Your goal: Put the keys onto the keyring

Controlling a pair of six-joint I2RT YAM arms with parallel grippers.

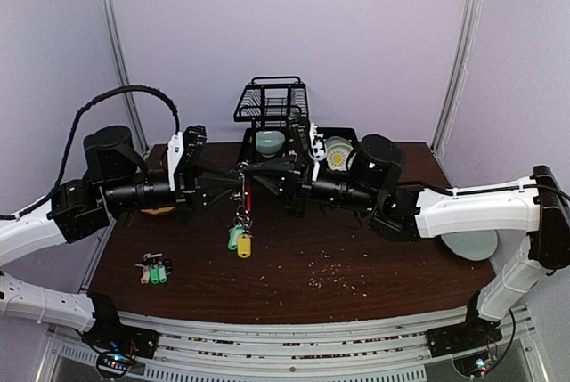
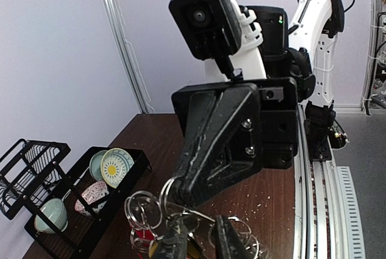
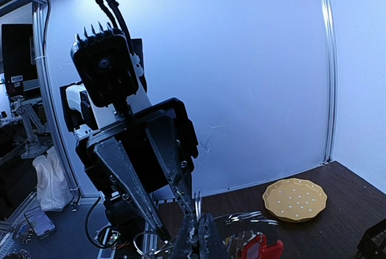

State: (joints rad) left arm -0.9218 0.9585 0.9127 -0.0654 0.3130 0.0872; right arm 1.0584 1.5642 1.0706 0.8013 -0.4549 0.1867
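No readable text, labels, brands or numbers, tags on the keys [image 1: 238, 241] too small to tell

left arm [image 1: 27, 235]: white shells, black joints, ribbed black cable [image 1: 116, 91] looping at 11 o'clock | right arm [image 1: 472, 208]: white shells, black joints, green lights [image 2: 281, 20] | wrist camera [image 2: 205, 23]: black finned box, round lens [image 2: 198, 14] | fingers [image 2: 217, 138]: black wedge plates, silver screws [image 2: 248, 124], scuffed pale edges | bases [image 1: 120, 329]: black blocks

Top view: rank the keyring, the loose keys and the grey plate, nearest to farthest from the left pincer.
1. Keyring, hanging at the left pincer's tips.
2. Loose keys, near left.
3. Grey plate, far right.
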